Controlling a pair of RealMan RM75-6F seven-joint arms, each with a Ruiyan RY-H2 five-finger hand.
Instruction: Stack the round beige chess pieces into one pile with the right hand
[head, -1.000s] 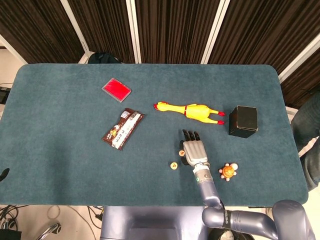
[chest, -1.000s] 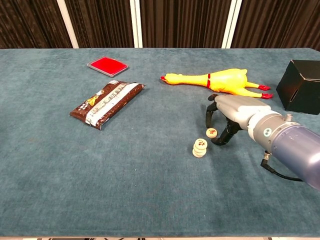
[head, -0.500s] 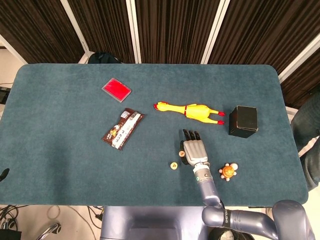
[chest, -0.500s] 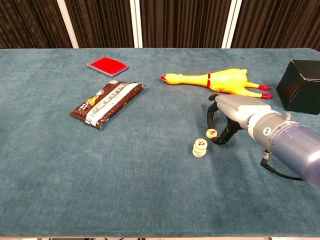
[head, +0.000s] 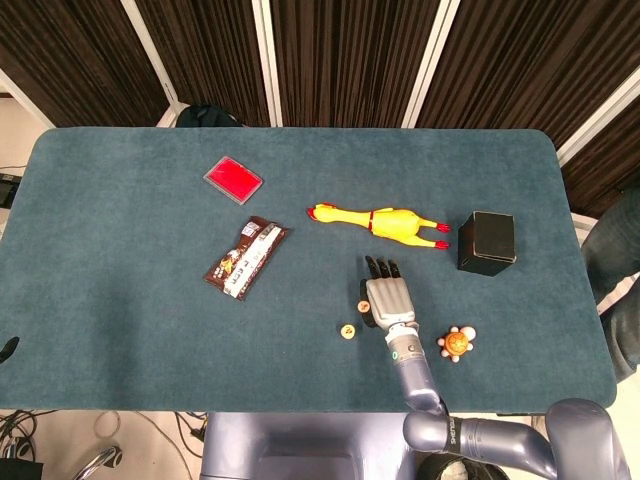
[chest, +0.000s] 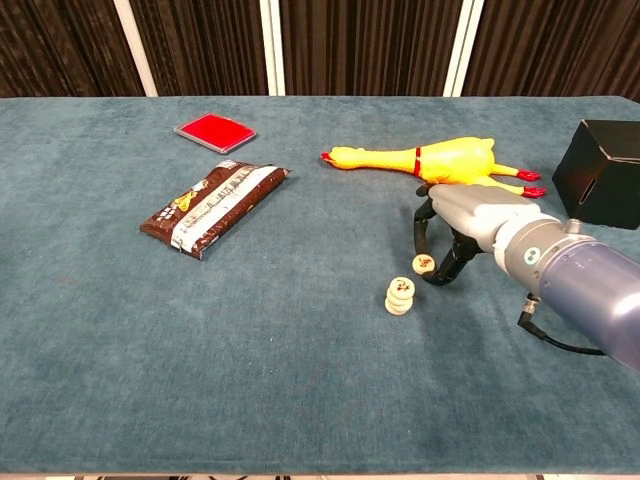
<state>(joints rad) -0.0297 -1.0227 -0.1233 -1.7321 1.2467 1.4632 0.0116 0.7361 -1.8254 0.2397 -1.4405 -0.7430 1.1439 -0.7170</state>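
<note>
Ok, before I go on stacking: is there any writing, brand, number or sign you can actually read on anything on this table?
No text can be quoted in either view.
Held chess piece, in the right hand: red mark on top, too small to read.
Pile of chess pieces: red mark on the top one, too small to read.
Snack packet: printing on the wrapper, blurred.
Red card, rubber chicken, black box: no writing visible.

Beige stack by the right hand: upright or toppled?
Upright. The beige stack stands as a short column on the table; the right hand pinches another piece beside it.
</note>
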